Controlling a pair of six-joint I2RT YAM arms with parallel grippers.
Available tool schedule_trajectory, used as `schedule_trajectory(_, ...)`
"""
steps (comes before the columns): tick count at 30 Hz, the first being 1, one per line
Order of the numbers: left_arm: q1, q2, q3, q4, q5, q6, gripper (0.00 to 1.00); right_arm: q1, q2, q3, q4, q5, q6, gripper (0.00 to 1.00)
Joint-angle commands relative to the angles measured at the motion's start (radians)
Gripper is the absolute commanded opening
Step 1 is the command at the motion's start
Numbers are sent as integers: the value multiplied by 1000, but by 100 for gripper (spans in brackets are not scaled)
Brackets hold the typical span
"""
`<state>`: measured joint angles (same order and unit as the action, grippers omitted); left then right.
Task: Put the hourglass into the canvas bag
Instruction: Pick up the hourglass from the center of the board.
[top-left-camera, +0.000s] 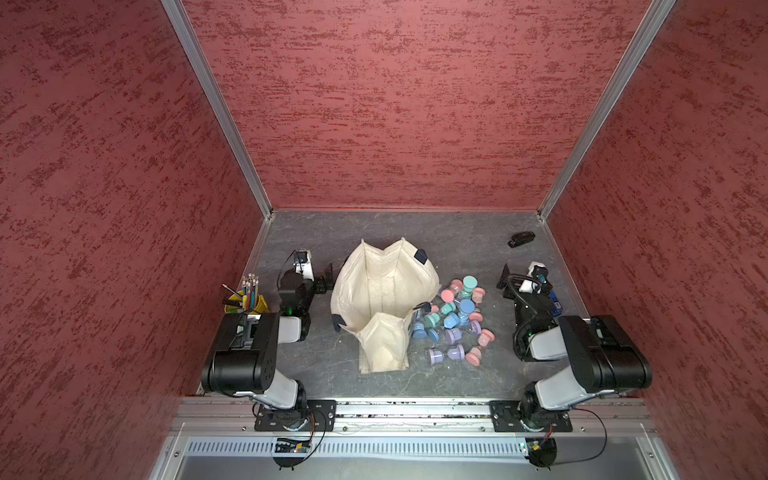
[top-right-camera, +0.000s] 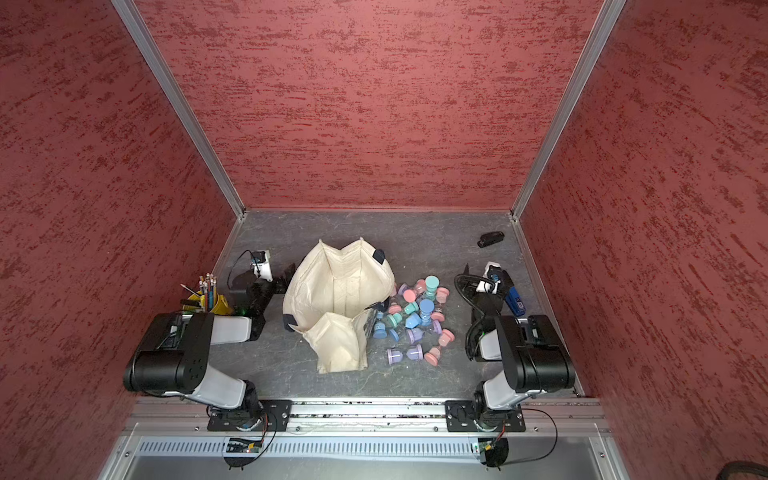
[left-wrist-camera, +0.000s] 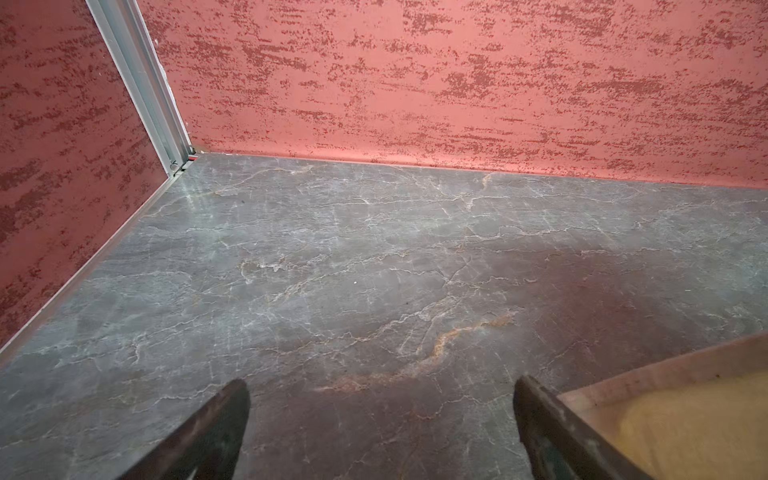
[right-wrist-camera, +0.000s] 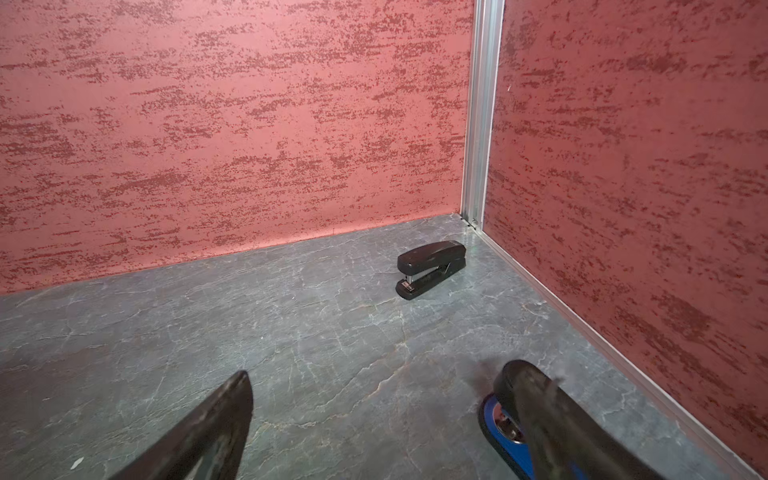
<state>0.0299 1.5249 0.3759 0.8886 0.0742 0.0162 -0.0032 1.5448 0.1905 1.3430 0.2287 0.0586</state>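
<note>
Canvas bag (top-left-camera: 386, 291), cream, 1 off: largest item, standing at the centre of the grey table (top-left-camera: 457, 232) in both top views, mouth gaping upward, outer pocket panel toward the bottom of the frame. Hourglasses (top-left-camera: 457, 316), pastel caps in pink, teal, blue and lilac, number not countable: a loose heap on the table just right of the bag in the frame, the nearest ones touching or almost touching its side, none seen inside the bag. Some stand on a cap and others lie over, so there is no common long axis. Right gripper (right-wrist-camera: 378, 376): jaws spread wide, nothing between them, aimed at the back wall. In the top views the heap lies left of it and slightly lower, between it and the bag, and is absent from the right wrist view. This arm is judged the nearer, and it would need to swing left. Left gripper (left-wrist-camera: 380, 388): jaws wide, empty, just left of the bag, with the bag between it and the heap. Pink hourglass (top-left-camera: 473, 356): lower right edge of the heap, apparently lying on its side, judged the most exposed pick. Stapler (right-wrist-camera: 432, 266), black: far right corner, well apart.
</note>
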Motion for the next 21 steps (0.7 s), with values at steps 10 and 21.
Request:
schedule_trajectory(10, 65, 4, -4, 13, 115, -25, 100, -4, 4, 10, 33, -10, -17, 99)
schedule_trajectory(21, 13, 5, 9, -9, 20, 1, 100, -4, 5, 10, 33, -11, -17, 99)
